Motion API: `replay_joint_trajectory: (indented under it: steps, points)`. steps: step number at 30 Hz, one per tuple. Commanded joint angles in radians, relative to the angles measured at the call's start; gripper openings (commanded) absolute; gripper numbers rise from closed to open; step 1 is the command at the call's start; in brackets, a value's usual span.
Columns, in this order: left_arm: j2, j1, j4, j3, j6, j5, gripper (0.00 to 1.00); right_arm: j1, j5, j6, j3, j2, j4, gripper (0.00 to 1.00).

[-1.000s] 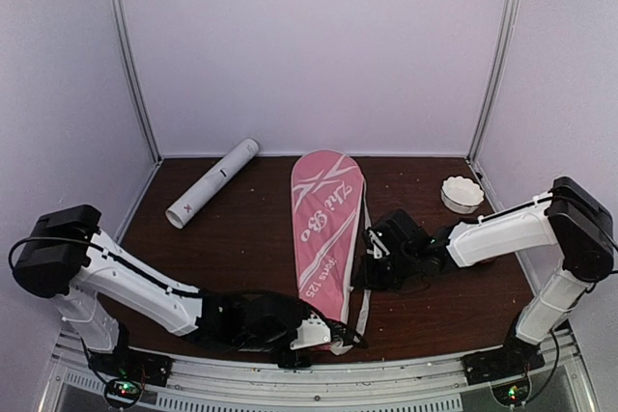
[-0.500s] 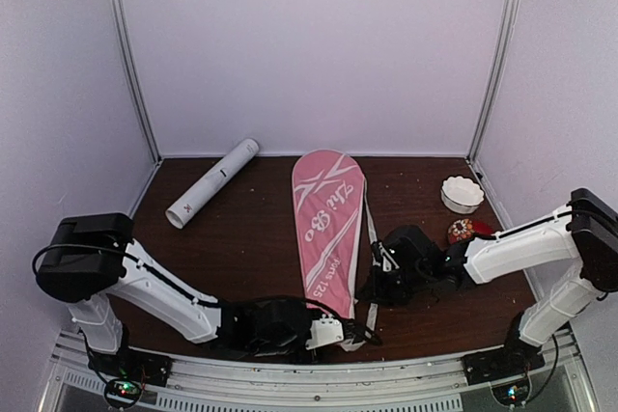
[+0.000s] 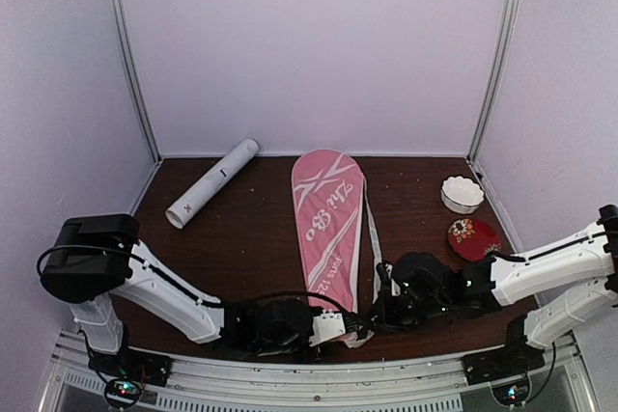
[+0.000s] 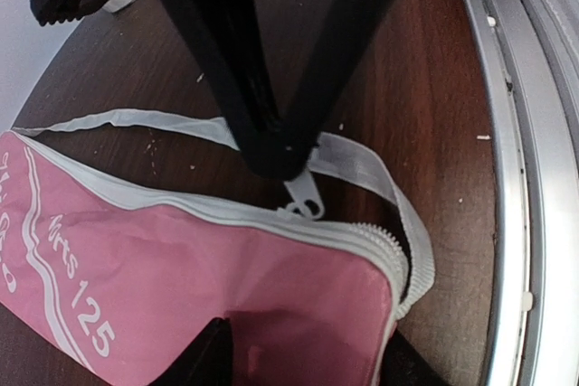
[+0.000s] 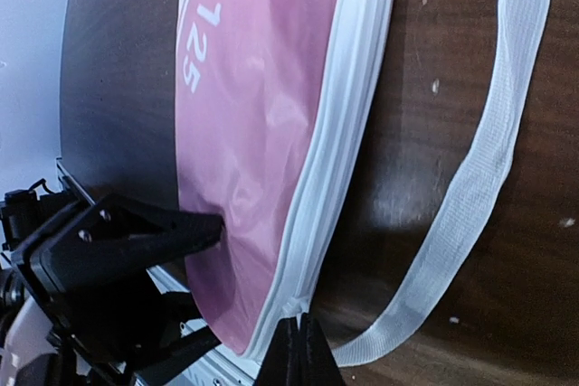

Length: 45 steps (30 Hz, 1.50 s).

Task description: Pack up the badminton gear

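I am counting one pink cover lying lengthwise in the middle of the tabletop, with its rounded head toward the far wall and its narrow end at the near edge. One long white tube is lying aslant at the far left, well apart from the cover. One red patterned dish is sitting at the right. One white frilled bowl is sitting just beyond the dish. My left pincer is standing partly open with the cover's narrow end clamped between its fingers. Only their dark tips are showing at the bottom of the left wrist view. My right pincer is pinching fully closed on the zip pull at the cover's near right edge. One white strap is looping over the wood beside it. The cover is hiding its own contents, and both wrist views are cutting off its head.
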Motion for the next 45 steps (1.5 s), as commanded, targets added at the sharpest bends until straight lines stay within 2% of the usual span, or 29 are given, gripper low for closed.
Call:
replay_joint_trajectory:
  steps: [1, 7, 11, 15, 19, 22, 25, 26, 30, 33, 35, 37, 40, 42, 45]
  points:
    - [0.041, 0.041, -0.063, -0.001, -0.072, -0.043, 0.52, 0.089, -0.005, 0.091, -0.049, -0.024, -0.021, 0.0]
    - [0.048, 0.049, -0.057, 0.002, -0.099, -0.039, 0.5, 0.199, 0.016, 0.18, -0.057, 0.004, 0.059, 0.0]
    - [0.046, 0.048, -0.058, 0.003, -0.095, -0.037, 0.5, 0.227, 0.059, 0.202, -0.073, -0.007, 0.136, 0.0]
    - [-0.02, 0.038, -0.093, -0.014, -0.078, -0.024, 0.59, 0.217, 0.108, 0.155, -0.07, -0.015, 0.138, 0.0]
    - [-0.127, 0.028, -0.176, -0.014, -0.115, -0.006, 0.69, 0.176, 0.118, 0.092, -0.074, -0.032, 0.102, 0.14]
    - [-0.211, 0.039, -0.193, -0.031, -0.177, 0.052, 0.76, 0.103, 0.1, 0.014, -0.06, -0.066, 0.075, 0.35]
    - [-0.288, 0.076, -0.252, -0.016, -0.232, 0.142, 0.86, 0.003, 0.087, -0.095, -0.021, -0.102, 0.03, 0.49]
    - [-0.315, 0.104, -0.281, -0.005, -0.252, 0.19, 0.91, -0.038, 0.073, -0.124, -0.016, -0.108, 0.025, 0.51]
    - [-0.411, 0.303, -0.473, 0.062, -0.331, 0.325, 0.94, -0.166, 0.034, -0.226, 0.009, -0.09, 0.02, 0.57]
    - [-0.449, 0.555, -0.641, 0.165, -0.367, 0.384, 0.96, -0.226, 0.016, -0.288, 0.059, -0.037, -0.005, 0.59]
    - [-0.416, 0.727, -0.779, 0.282, -0.355, 0.415, 0.97, -0.24, 0.016, -0.327, 0.093, -0.001, -0.02, 0.62]
    - [-0.357, 0.884, -0.913, 0.411, -0.333, 0.376, 0.98, -0.247, 0.01, -0.358, 0.123, 0.034, -0.024, 0.62]
    - [-0.261, 1.069, -0.981, 0.551, -0.316, 0.369, 0.98, -0.257, 0.003, -0.382, 0.148, 0.064, -0.022, 0.63]
    - [-0.194, 1.15, -0.995, 0.621, -0.293, 0.334, 0.98, -0.266, -0.012, -0.39, 0.153, 0.073, -0.018, 0.62]
    - [-0.055, 1.209, -1.09, 0.785, -0.216, 0.219, 0.98, -0.28, -0.035, -0.397, 0.146, 0.069, -0.007, 0.62]
